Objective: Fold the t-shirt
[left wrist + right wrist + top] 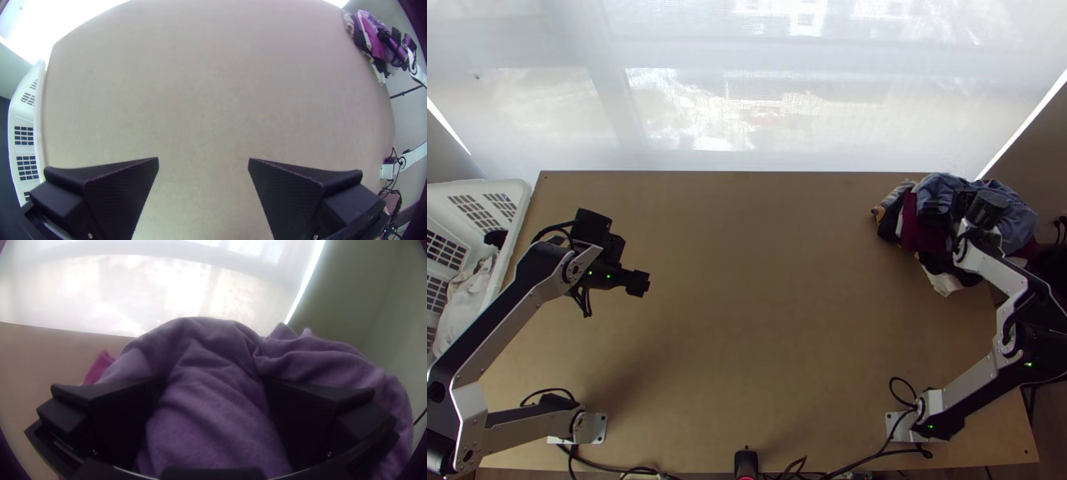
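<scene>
A white basket (pixel 517 192) sits beside the table (pixel 763 320). Over the table's left part, the left gripper (pixel 608 270) gapes, released. At the table's far right corner, clothes (pixel 917 230) lie heaped, which one the t-shirt I can't tell; the right gripper (pixel 961 205) is unclenched around bluish cloth (pixel 209 418).

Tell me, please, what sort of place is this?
Probably an indoor robot test station for handling laundry: two robot arms at a wooden table, a heap of clothes and a white plastic basket.

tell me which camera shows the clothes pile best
The top view: it shows several garments of the clothes pile, though the right arm covers part. The left wrist view has it small and distant; the right wrist view, one rumpled cloth close up within the open right gripper.
</scene>
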Tool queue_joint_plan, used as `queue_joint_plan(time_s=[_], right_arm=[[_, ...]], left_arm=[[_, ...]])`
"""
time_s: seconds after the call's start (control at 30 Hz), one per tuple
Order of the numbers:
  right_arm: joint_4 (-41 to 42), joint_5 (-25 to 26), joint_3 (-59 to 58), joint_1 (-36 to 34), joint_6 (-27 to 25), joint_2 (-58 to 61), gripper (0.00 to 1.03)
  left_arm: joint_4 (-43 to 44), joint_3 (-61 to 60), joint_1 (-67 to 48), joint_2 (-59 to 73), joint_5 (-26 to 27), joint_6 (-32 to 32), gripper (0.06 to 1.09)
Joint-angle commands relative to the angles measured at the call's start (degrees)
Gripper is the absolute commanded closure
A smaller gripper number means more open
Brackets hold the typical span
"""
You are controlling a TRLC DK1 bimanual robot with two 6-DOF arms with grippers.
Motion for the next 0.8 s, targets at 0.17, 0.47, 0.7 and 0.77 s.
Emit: queue_joint_plan(time_s=[0.17,0.47,0.7,0.77], right_arm=[[0.8,0.2,-3.1,-1.2,2.3,-1.5,0.05],[-4.1,0.2,1.7,0.4,2.5,-15.0,0.04],[-10.8,1.3,6.5,6.0,3.0,-24.8,0.05],[-10.8,3.1,6.5,8.1,4.8,-28.1,0.05]], left_arm=[[-0.9,-0.5,1.3,-0.4,-0.4,0.5,0.10],[-1.2,0.6,1.4,-5.9,-0.4,0.3,0.10],[1.6,0.7,3.4,-13.6,-0.5,0.5,0.10],[3.1,0.1,4.5,-16.2,-0.4,0.5,0.10]])
